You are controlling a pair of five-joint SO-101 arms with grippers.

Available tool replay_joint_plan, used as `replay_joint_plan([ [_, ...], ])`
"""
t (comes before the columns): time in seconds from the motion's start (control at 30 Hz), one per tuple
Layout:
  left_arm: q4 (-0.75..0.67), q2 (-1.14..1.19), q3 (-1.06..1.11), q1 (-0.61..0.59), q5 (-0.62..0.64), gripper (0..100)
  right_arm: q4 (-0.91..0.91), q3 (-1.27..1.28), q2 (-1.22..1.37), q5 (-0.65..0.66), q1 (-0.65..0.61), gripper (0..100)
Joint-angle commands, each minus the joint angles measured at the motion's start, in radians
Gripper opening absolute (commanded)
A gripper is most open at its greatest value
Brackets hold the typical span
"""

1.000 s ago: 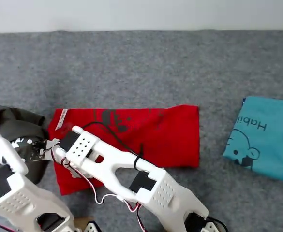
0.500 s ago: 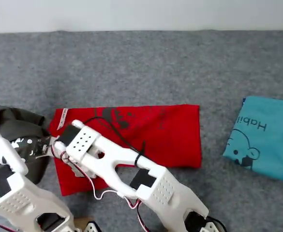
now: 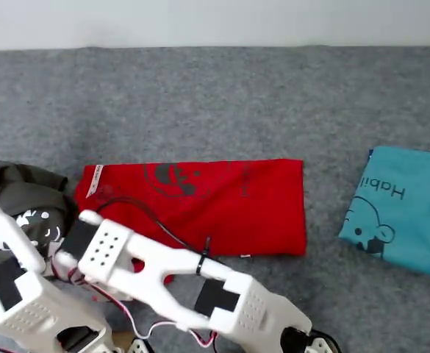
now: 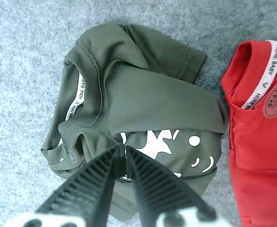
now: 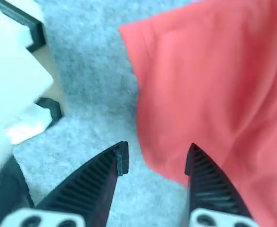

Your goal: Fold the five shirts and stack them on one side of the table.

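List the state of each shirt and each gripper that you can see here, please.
Red shirt: lying flat, apparently folded into a long strip.
Green shirt: crumpled, not yet folded.
Blue shirt: folded flat, apart from the other two.
Left gripper: shut, tips above the green shirt.
Right gripper: open, above the red shirt's edge.

Green shirt [image 4: 143,94] under the left gripper [image 4: 124,150]: dark olive, white splotchy print, white neck tape with dark lettering. Red shirt [image 5: 214,85] at the right gripper [image 5: 156,158] tips: plain red; darker red print and white tape by its collar. Blue shirt [image 3: 406,209], well apart from both: teal, dark print. Table cover [image 3: 215,95] grey, arms [image 3: 163,265] white, gripper fingers black.
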Motion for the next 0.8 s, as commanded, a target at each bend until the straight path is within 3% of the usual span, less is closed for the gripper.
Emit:
replay_joint_plan([
  [0.0,0.025,-0.068,-0.002,-0.009,-0.006,1,-0.065,-0.054,0.05,-0.008,-0.002,20.9],
  [0.33,0.025,-0.068,-0.002,-0.009,-0.006,1,-0.185,-0.106,0.248,-0.006,0.081,20.7],
  [0.4,0.025,-0.068,-0.002,-0.009,-0.006,1,-0.189,-0.107,0.249,-0.005,0.091,16.9],
  [0.53,0.025,-0.066,-0.002,-0.009,-0.006,1,-0.185,-0.107,0.249,0.034,0.101,0.0],
  [0.77,0.025,-0.063,-0.002,-0.005,-0.006,1,-0.183,-0.114,0.236,0.044,0.136,1.0],
])
